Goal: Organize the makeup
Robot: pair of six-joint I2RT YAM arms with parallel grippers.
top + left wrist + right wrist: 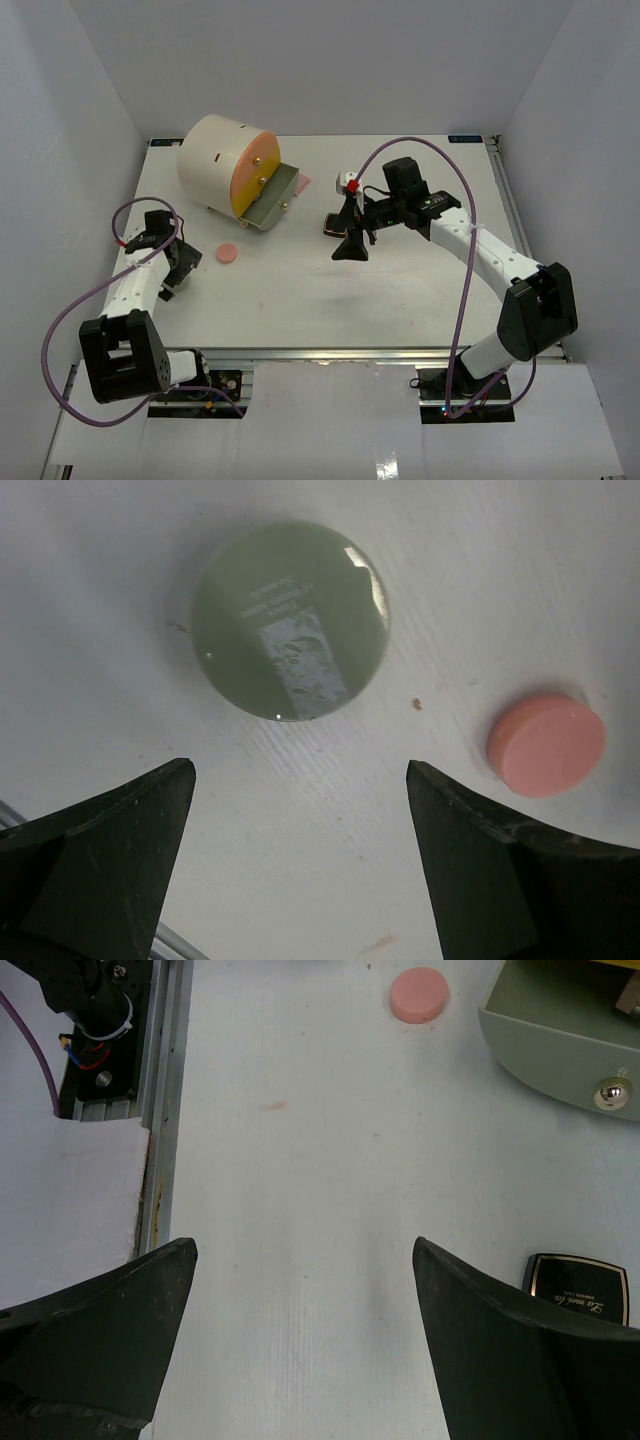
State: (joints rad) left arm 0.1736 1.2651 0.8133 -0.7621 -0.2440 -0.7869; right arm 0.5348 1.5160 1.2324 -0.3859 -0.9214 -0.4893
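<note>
So the left gripper (300,855) is spread wide with nothing between its fingers (100,870), pointing down at the table (400,300). Just ahead of the fingertips in the left wrist view there's a dark round jar (290,620) sitting flat, lid up with a shiny patch of glare on it. It isn't touched and it isn't in the gap, just in front of it. Off to one side of the jar, a bit apart, lies a pink pad (546,743), a flat little disc.

From the top camera, that pad sits on bare table between the left arm and the big cream cylinder (215,160) with the orange-yellow fronts. The jar itself I can't really pick out from up there, the arm covers it.

The right gripper (305,1345) is also wide open and holding nothing, just empty table between its fingers. A black-gold compact (580,1285) lies flat right beside one finger, outside the gap and partly hidden by it. I can't tell if they touch.

The cylinder has one greenish drawer (555,1045) pulled out, with a round metal knob (612,1093) on its front. There's a pinkish bit behind the drawer (301,183) in the top view, too small to tell what it is.
</note>
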